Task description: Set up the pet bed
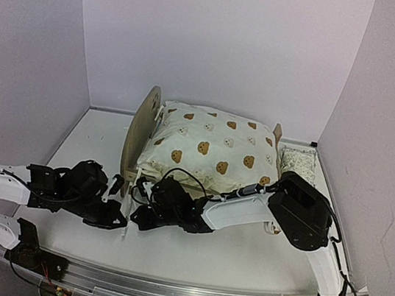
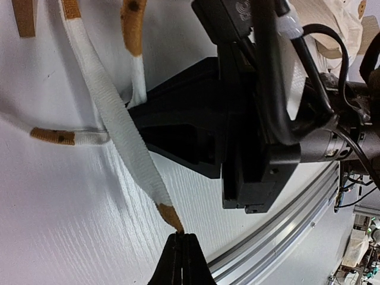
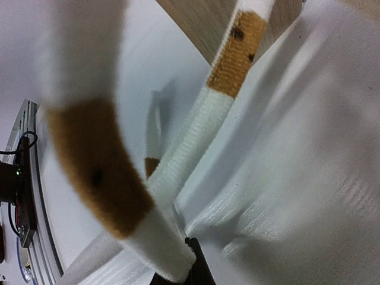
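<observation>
The pet bed (image 1: 140, 132) stands mid-table, its tall plywood headboard on the left. A cream bear-print quilt (image 1: 212, 146) covers it and hides the mattress. White ties with brown tips (image 2: 119, 130) hang from the quilt's near-left corner. My left gripper (image 1: 124, 223) (image 2: 181, 237) is shut on the brown tip of one tie, just above the table. Right beside it, my right gripper (image 1: 136, 217) (image 3: 190, 246) is shut on the ties (image 3: 196, 136) themselves. Its black body (image 2: 237, 136) fills the left wrist view. The wooden frame (image 3: 196, 24) shows behind the ties.
A small green-patterned pillow (image 1: 296, 161) lies on the table to the right of the footboard (image 1: 278, 134). White walls close in the left, back and right. An aluminium rail (image 1: 183, 291) runs along the near edge, also visible as the rail (image 2: 285, 214) in the left wrist view.
</observation>
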You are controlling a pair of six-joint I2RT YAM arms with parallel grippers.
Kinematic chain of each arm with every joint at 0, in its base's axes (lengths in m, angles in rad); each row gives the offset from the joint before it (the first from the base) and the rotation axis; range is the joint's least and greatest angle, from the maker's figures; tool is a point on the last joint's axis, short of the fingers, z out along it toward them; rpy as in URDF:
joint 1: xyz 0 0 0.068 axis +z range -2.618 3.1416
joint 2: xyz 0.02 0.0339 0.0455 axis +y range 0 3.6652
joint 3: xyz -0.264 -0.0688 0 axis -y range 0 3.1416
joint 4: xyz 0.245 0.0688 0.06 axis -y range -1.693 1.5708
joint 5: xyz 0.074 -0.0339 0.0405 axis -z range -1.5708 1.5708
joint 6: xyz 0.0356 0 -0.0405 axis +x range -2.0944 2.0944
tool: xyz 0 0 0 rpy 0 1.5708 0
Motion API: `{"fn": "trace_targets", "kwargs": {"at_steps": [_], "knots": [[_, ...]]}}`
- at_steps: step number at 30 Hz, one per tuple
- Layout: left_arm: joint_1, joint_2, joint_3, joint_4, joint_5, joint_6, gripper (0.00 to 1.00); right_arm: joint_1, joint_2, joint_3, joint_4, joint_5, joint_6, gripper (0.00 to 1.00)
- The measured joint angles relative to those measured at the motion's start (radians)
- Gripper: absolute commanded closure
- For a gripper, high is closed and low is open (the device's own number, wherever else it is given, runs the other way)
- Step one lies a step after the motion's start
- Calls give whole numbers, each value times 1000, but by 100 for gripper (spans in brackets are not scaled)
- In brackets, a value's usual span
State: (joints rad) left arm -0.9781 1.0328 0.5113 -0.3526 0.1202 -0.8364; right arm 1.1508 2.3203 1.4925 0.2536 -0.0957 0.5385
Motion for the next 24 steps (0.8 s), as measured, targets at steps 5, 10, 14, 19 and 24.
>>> {"fn": "trace_targets", "kwargs": {"at_steps": [5, 10, 14, 19, 24], "knots": [[-1, 14, -30, 14, 17, -1, 96, 0, 24, 8, 16, -8, 17, 93], [-1, 49, -37, 23, 17, -2, 93, 0, 24, 0, 34, 2, 12, 79], [-1, 82, -49, 52, 17, -2, 93, 0, 14, -28, 72, 11, 3, 75], [-1, 122, -63, 75, 13, -2, 93, 0, -37, -97, 70, 20, -4, 72], [-1, 148, -67, 99, 9, -3, 85, 0, -86, -161, 62, 25, -12, 71]]}}
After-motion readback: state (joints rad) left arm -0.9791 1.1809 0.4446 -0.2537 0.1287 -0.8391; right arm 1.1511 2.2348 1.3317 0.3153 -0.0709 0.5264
